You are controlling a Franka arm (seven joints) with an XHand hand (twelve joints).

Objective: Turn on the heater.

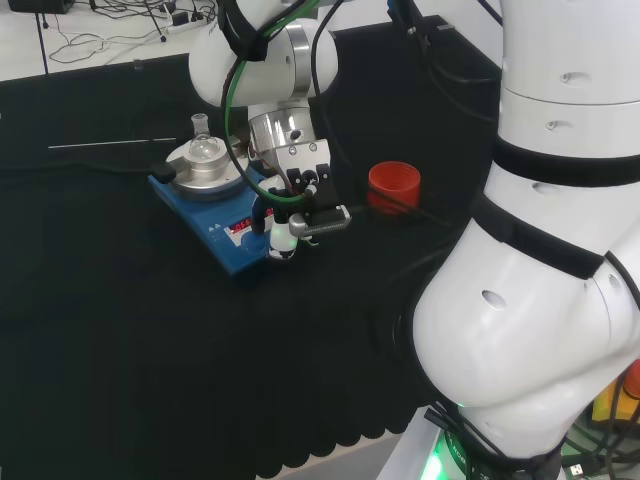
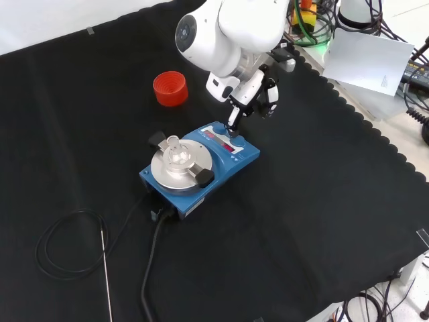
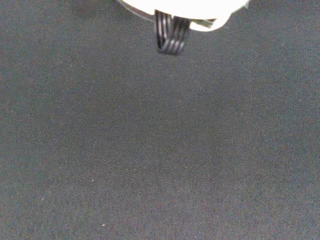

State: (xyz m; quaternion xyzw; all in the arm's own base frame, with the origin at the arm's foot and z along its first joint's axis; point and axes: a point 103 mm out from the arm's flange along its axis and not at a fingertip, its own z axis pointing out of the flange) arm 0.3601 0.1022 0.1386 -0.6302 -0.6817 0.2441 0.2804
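Observation:
The heater [image 1: 228, 250] [image 2: 233, 163] is a blue box with a round metal plate and a lit red display [image 2: 218, 138] on its front panel. A small clear flask [image 1: 203, 146] [image 2: 176, 151] stands on the plate. My hand [image 1: 300, 205] [image 2: 257, 92] hangs over the panel end of the heater. One straight finger [image 2: 232, 122] points down and its tip meets the panel beside the display; the other finger stands apart from it. The hand holds nothing. A blurred white part of the hand [image 3: 185, 7] shows above bare black cloth in the wrist view.
A red ribbed ring [image 1: 394, 182] [image 2: 169, 88] stands on the cloth beside the hand. Black cables [image 2: 153, 248] run from the heater's back, and a thin metal rod [image 2: 105, 275] [image 1: 110, 146] lies beside them. The cloth's scalloped edge [image 2: 362, 114] is near.

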